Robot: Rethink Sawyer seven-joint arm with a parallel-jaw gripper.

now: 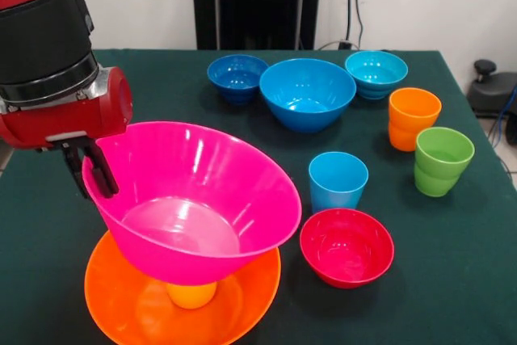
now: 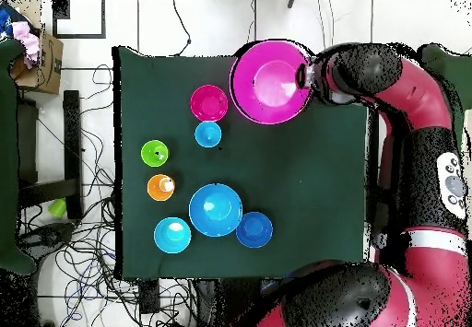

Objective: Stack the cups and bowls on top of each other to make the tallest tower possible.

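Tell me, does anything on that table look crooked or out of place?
Yes. The large pink bowl sits tilted, not level, above the yellow cup in the large orange bowl. The gripper pinches its rim at one side. Everything else stands upright.

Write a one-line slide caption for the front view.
Gripper clamps the tilted pink bowl's rim over the yellow cup standing in the orange bowl.
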